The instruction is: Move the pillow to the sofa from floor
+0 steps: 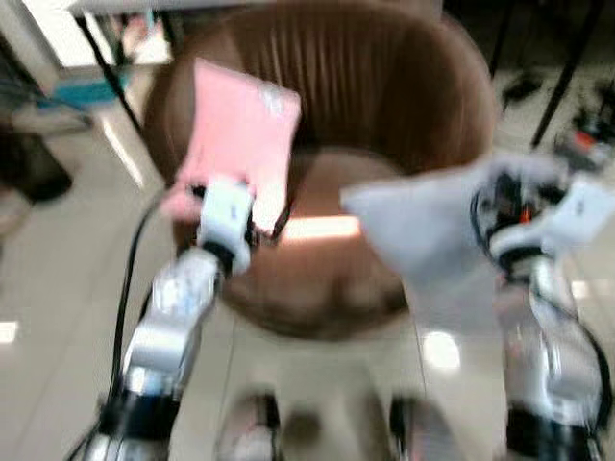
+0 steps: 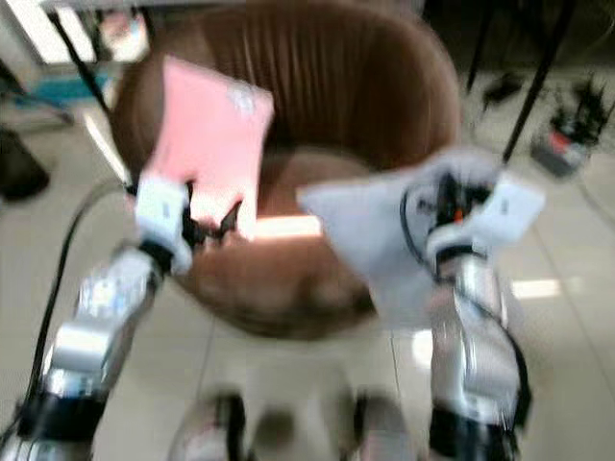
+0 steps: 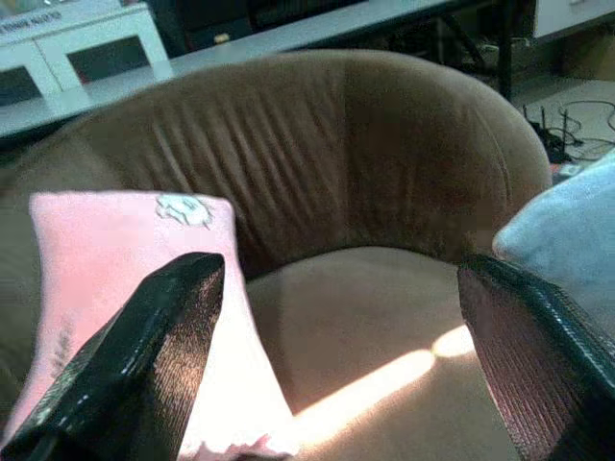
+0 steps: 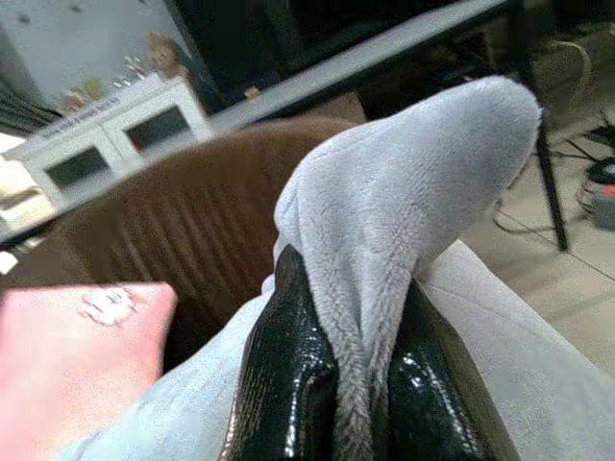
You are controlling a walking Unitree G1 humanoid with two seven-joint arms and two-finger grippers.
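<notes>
No text can be read. The pink pillow (image 3: 115,288) has a small white mark near its top edge, but it is too blurred to read.

Silver arms (image 1: 168,327) with black cables; glossy black ribbed fingers (image 3: 144,355)

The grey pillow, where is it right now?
The grey pillow hangs pinched in the right gripper, on the robot's right, at the front edge of the brown sofa chair, across from the pink pillow.

Glossy pale tile floor (image 1: 58,288)
</notes>
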